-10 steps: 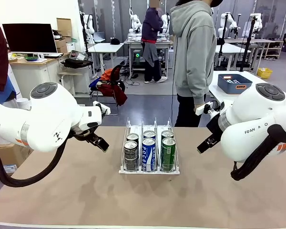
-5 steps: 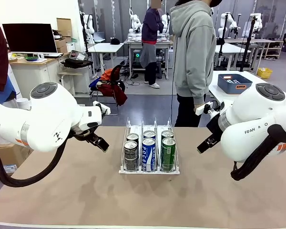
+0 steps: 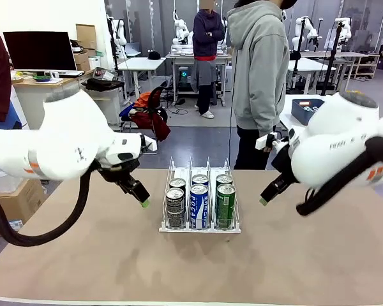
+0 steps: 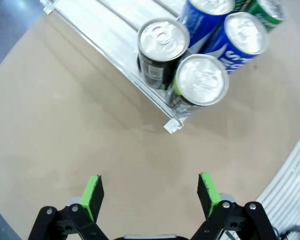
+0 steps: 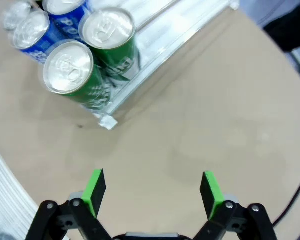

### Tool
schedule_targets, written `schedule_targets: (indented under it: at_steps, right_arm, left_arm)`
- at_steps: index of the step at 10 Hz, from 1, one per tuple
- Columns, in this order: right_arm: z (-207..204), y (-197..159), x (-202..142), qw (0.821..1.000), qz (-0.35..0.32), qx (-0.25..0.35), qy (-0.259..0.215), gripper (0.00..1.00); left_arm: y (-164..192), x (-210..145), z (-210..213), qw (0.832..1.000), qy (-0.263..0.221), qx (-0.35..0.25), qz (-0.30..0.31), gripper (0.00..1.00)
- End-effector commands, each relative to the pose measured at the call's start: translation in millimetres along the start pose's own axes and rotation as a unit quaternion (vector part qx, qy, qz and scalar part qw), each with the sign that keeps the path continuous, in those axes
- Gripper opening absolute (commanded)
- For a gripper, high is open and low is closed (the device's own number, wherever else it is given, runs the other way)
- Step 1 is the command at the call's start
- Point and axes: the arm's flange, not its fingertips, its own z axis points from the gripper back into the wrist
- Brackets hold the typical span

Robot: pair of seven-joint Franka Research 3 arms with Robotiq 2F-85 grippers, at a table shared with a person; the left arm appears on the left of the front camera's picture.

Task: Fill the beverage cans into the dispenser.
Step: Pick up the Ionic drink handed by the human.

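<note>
The clear dispenser [image 3: 167, 223] stands mid-table with two beverage cans in each lane: dark grey [image 3: 175, 208], blue [image 3: 198, 205] and green [image 3: 225, 205]. My left gripper [image 3: 139, 195] hangs open and empty just left of the rack. In the left wrist view its fingers [image 4: 93, 195] frame bare table, with the dark grey cans [image 4: 200, 82] and the dispenser [image 4: 115, 40] ahead. My right gripper [image 3: 265, 196] hangs open and empty to the right of the rack. Its wrist view shows the gripper [image 5: 152, 192] short of the green cans [image 5: 70, 70] and the dispenser [image 5: 160, 40].
A person in a grey hoodie [image 3: 262, 70] stands at the far side of the tan table [image 3: 191, 268]. A blue tub [image 3: 304, 109] sits on a white table behind my right arm. Bare tabletop lies in front of and beside the rack.
Both arms have lifted their elbows and tipped the grippers downward. The left fingertips rose slightly, the right ones shifted a little left. Cans and rack have not moved.
</note>
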Motion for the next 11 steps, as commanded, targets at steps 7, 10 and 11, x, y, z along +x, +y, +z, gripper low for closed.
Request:
schedule_targets:
  at_steps: [7, 10, 11]
  right_arm:
    - [64, -42, 14, 0.998, 0.008, 0.063, -0.029, 1.0]
    - [64, -42, 14, 0.998, 0.008, 0.063, -0.029, 1.0]
    - [64, -42, 14, 0.998, 0.008, 0.063, -0.029, 1.0]
  left_arm:
    - [29, 13, 65, 0.997, -0.049, -0.061, -0.019, 1.0]
    - [29, 13, 65, 0.997, -0.049, -0.061, -0.019, 1.0]
    - [29, 13, 65, 0.997, -0.049, -0.061, -0.019, 1.0]
